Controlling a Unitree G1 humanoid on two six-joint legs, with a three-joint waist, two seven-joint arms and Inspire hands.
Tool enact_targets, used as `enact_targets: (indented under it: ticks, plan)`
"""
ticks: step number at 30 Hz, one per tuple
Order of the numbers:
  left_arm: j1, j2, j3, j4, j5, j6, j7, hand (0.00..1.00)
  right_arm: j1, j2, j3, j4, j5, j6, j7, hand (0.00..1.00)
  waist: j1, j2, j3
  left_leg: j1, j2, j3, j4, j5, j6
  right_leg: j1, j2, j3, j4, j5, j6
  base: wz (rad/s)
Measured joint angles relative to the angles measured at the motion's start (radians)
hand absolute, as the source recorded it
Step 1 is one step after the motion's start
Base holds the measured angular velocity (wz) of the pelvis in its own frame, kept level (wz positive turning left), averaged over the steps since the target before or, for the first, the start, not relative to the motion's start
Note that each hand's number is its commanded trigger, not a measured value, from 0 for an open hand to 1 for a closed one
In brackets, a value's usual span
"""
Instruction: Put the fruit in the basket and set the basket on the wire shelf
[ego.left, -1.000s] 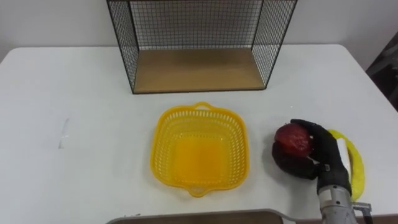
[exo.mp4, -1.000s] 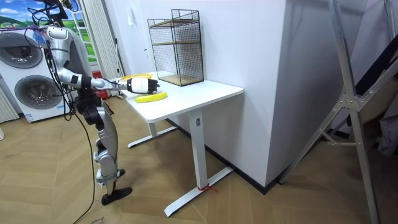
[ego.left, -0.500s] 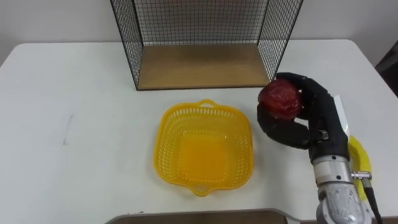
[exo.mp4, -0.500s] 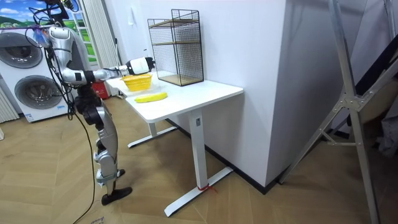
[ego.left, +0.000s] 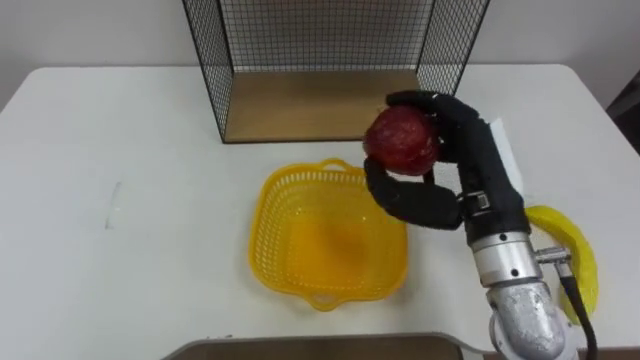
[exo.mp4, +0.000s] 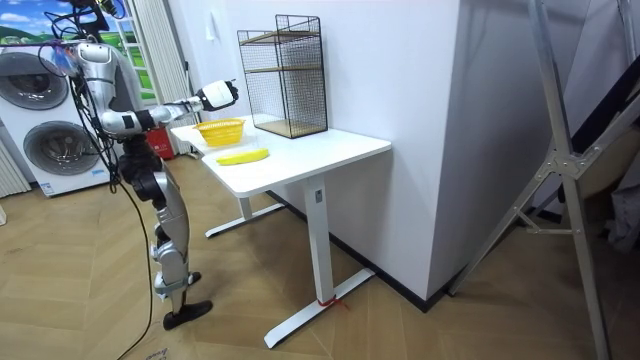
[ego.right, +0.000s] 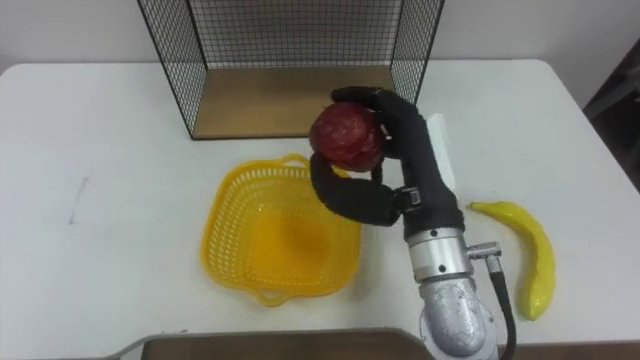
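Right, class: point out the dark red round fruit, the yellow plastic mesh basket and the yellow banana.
dark red round fruit (ego.left: 402, 138): left eye view, front face.
yellow plastic mesh basket (ego.left: 268, 230): left eye view, left wall.
yellow banana (ego.right: 542, 258): right eye view, mid-length.

The red apple (ego.left: 402, 138), clasped in the right hand (ego.left: 468, 172), hangs over the far right rim of the yellow basket (ego.left: 268, 235). The basket sits upright before the black wire shelf (ego.left: 300, 105). The yellow banana (ego.left: 572, 252) lies right of the basket.
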Motion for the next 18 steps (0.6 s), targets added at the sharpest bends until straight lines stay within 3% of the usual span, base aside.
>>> enact_targets:
  ticks: [7, 9, 10, 18]
  plan:
    - [-0.015, 0.001, 0.001, -0.004, -0.001, 0.001, -0.011, 0.0, -0.001, 0.001, 0.042, 0.036, -0.051, 0.024, 0.076, 1.0, 0.025, -0.014, -0.0002, -0.006, 0.0, -0.006, 0.0, 0.0, 0.0, 0.001, 0.0, -0.002, -0.001, 0.001, 0.0, 0.01]
    - [-0.016, 0.002, 0.002, -0.004, -0.001, 0.001, -0.011, 0.0, -0.005, 0.001, 0.042, 0.045, -0.095, 0.024, 0.091, 0.52, 0.03, -0.022, -0.0023, -0.01, 0.0, -0.009, 0.002, 0.0, 0.0, 0.0, 0.0, -0.004, -0.001, 0.001, 0.0, 0.02]
    - [-0.016, 0.002, 0.002, -0.004, -0.001, 0.002, -0.011, 0.0, -0.005, 0.001, 0.042, 0.047, -0.107, 0.024, 0.093, 0.0, 0.032, -0.023, -0.0021, -0.01, 0.0, -0.009, 0.002, 0.0, 0.0, 0.0, 0.0, -0.004, -0.001, 0.001, 0.0, 0.0]
    - [-0.029, 0.004, 0.002, -0.004, -0.001, 0.003, -0.016, 0.0, -0.005, 0.001, 0.041, 0.068, -0.136, 0.039, 0.114, 0.0, 0.043, -0.026, 0.0044, -0.009, -0.001, -0.025, 0.005, 0.0, 0.0, 0.01, -0.001, -0.018, -0.002, 0.001, -0.001, 0.05]
